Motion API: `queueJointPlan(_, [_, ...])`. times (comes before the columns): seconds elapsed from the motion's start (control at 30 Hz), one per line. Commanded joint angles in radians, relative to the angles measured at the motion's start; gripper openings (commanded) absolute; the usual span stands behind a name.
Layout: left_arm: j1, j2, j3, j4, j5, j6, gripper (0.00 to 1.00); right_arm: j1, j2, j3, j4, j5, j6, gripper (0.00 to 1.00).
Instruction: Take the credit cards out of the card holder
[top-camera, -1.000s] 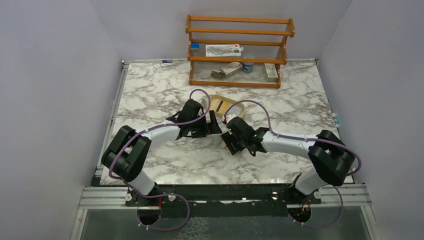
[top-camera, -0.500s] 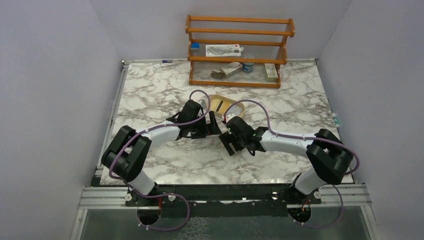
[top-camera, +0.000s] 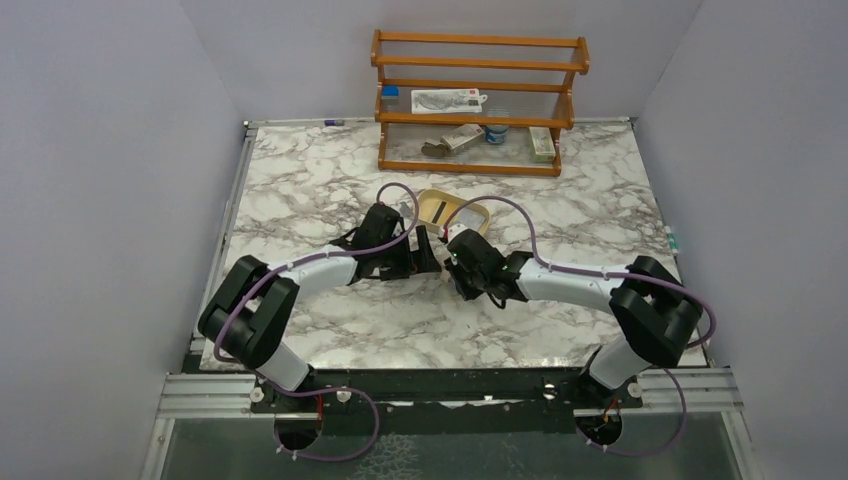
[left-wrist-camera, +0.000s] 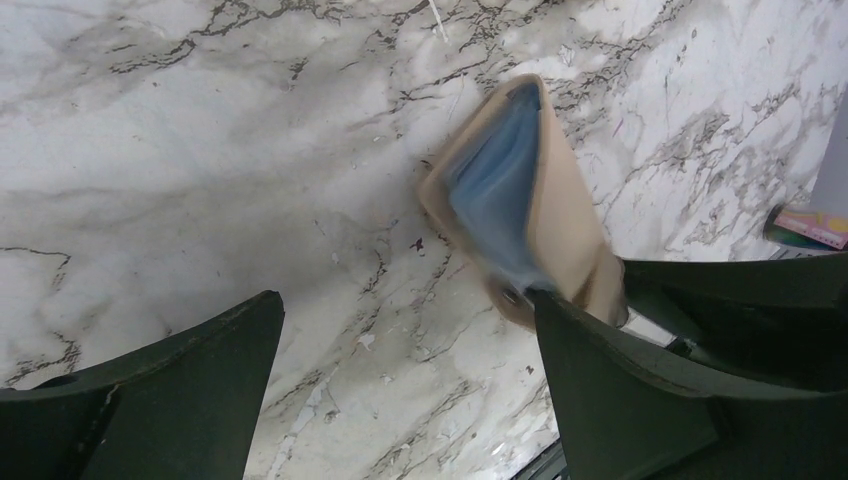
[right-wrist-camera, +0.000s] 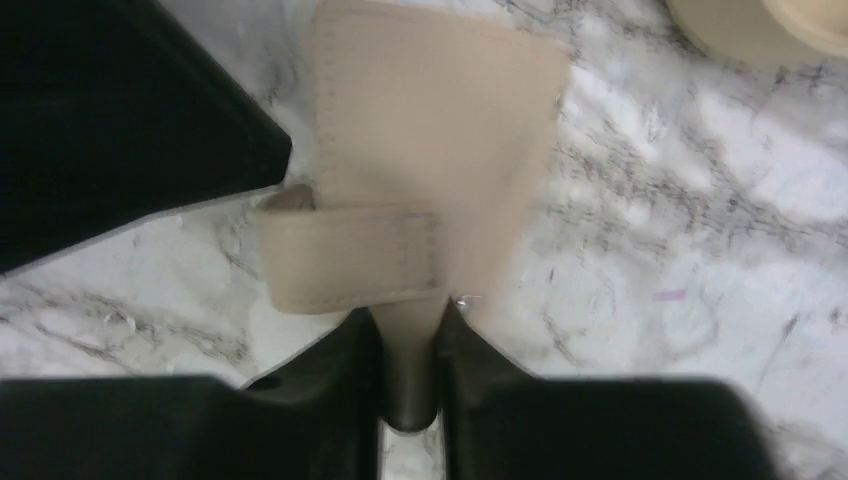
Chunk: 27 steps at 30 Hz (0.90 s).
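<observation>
The card holder (right-wrist-camera: 430, 150) is a tan wallet lying on the marble, its closing strap (right-wrist-camera: 350, 260) folded across the near end. My right gripper (right-wrist-camera: 408, 312) is shut on the holder's near edge, pinching the tan flap between its jaws. In the left wrist view the card holder (left-wrist-camera: 520, 200) stands partly open, showing its light blue inner panel. My left gripper (left-wrist-camera: 405, 300) is open, bare marble between its fingers, its right finger touching the holder's end. From above, both grippers (top-camera: 432, 252) (top-camera: 458, 265) meet mid-table and hide the holder. No credit cards show.
An oval tan tray (top-camera: 440, 205) sits just behind the grippers, with its rim (right-wrist-camera: 760, 25) close to the holder. A wooden rack (top-camera: 478, 100) with small items stands at the back. A small pink-and-green object (left-wrist-camera: 805, 225) lies at the table's right edge.
My right gripper has slid a little left and back toward the left gripper and has shut on the card holder. The left arm has barely moved.
</observation>
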<state>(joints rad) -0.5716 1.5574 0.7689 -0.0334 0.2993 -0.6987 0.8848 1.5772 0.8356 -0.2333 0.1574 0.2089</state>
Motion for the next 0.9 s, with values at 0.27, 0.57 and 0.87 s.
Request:
queueJointPlan(0.27, [-0.011, -0.079, -0.140, 0.194, 0.018, -0.112, 0.95, 0.003, 0.022, -0.002, 0.015, -0.116, 0.144, 0.01])
queueJointPlan(0.57, [-0.011, -0.121, -0.225, 0.310, -0.016, -0.184, 0.95, -0.049, -0.131, -0.115, 0.133, -0.145, 0.402, 0.01])
queueJointPlan(0.87, [-0.010, -0.169, -0.288, 0.409, -0.102, -0.243, 0.95, -0.102, -0.372, -0.339, 0.451, -0.221, 0.608, 0.01])
